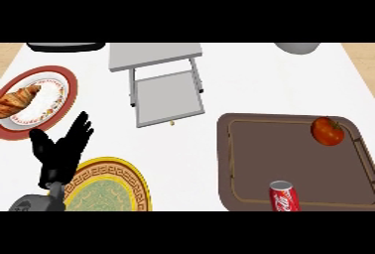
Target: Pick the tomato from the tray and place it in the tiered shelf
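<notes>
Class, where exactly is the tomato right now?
In the head view, the tomato sits in the far right corner of the brown tray, beyond the red soda can.

A kitchen counter: a white worktop [183, 149] set with a croissant [18, 99] on a plate [64, 84], a patterned plate [132, 178], a soda can [284, 195] and a tomato [327, 131] on a brown tray [293, 158]
</notes>
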You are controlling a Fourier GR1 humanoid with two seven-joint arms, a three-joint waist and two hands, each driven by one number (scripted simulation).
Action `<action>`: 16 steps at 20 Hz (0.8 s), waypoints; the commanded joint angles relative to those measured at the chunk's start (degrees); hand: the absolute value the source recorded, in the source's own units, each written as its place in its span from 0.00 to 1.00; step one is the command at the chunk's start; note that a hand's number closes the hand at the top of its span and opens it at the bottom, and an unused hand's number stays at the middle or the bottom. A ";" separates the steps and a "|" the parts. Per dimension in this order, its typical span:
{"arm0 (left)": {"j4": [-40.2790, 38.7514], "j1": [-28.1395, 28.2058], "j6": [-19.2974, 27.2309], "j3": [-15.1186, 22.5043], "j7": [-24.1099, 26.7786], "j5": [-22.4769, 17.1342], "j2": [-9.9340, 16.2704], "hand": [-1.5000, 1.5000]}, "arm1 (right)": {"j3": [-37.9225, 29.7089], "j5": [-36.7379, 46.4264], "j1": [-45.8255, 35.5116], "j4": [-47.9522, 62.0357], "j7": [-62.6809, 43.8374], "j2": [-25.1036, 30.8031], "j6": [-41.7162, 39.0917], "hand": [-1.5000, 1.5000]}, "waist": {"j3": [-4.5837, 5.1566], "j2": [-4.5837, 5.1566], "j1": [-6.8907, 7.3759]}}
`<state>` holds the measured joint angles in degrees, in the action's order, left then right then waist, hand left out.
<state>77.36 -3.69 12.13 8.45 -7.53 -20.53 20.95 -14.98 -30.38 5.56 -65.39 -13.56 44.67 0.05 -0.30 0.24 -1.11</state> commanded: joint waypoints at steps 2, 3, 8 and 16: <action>-2.46 1.22 -2.40 0.94 -3.77 -0.71 -0.07 0.50 | -4.22 -6.05 0.08 4.94 -0.81 6.32 -16.15 0.00 | 0.26 -0.20 0.72; -0.54 2.61 -1.56 2.18 -3.87 0.36 -0.76 0.50 | -3.97 -5.69 -0.23 6.45 0.62 5.80 -18.01 0.00 | 0.24 -0.24 1.08; -2.37 0.01 -1.26 1.12 -4.63 0.61 -1.73 0.50 | -3.58 -10.53 -5.85 3.28 -12.21 11.58 -23.84 0.00 | 0.35 -0.19 1.26; -2.42 0.81 -3.75 0.34 -3.89 1.16 -1.06 0.50 | 2.55 -8.97 -18.79 5.43 -28.07 16.43 -22.81 0.00 | 0.33 0.05 2.75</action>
<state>76.60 -5.39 9.32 8.01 -11.39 -19.98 20.41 -15.32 -41.10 -7.07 -61.71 -35.55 59.75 -24.38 -0.24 -0.22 0.80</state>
